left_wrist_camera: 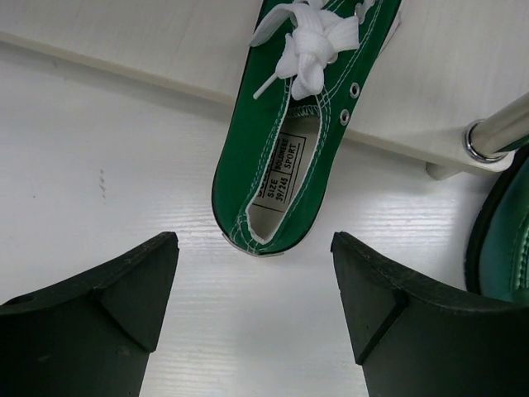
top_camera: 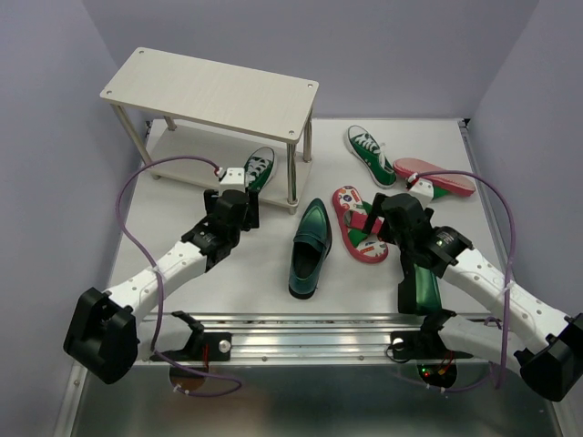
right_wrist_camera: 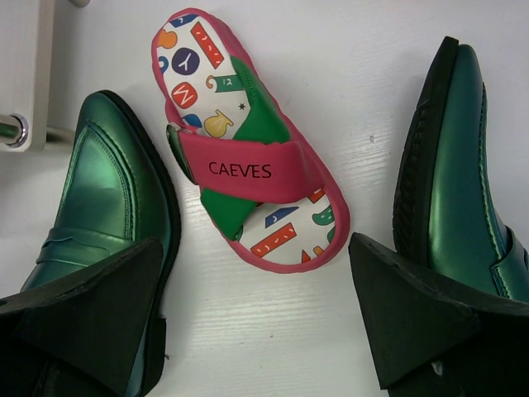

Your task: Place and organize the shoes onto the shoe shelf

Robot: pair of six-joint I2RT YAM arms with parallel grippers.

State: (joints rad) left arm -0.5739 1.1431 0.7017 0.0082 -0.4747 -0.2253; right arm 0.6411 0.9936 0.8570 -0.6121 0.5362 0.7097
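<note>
A: The left gripper gapes wide and holds nothing. It sits just in front of the pale two-tier wooden shoe shelf, at the heel end of the green canvas sneaker.

B: I'd pinch the heel squarely and push straight in (the heel overhangs the lower board).

A: The right gripper is also wide, over a red flip-flop right of the shelf. The shelf bears only that sneaker's toe.

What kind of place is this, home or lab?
Likely a lab test cell: plain walls boxing in a white table, two robot arms bolted to a metal rail, shoes and a small shelf laid out.
</note>
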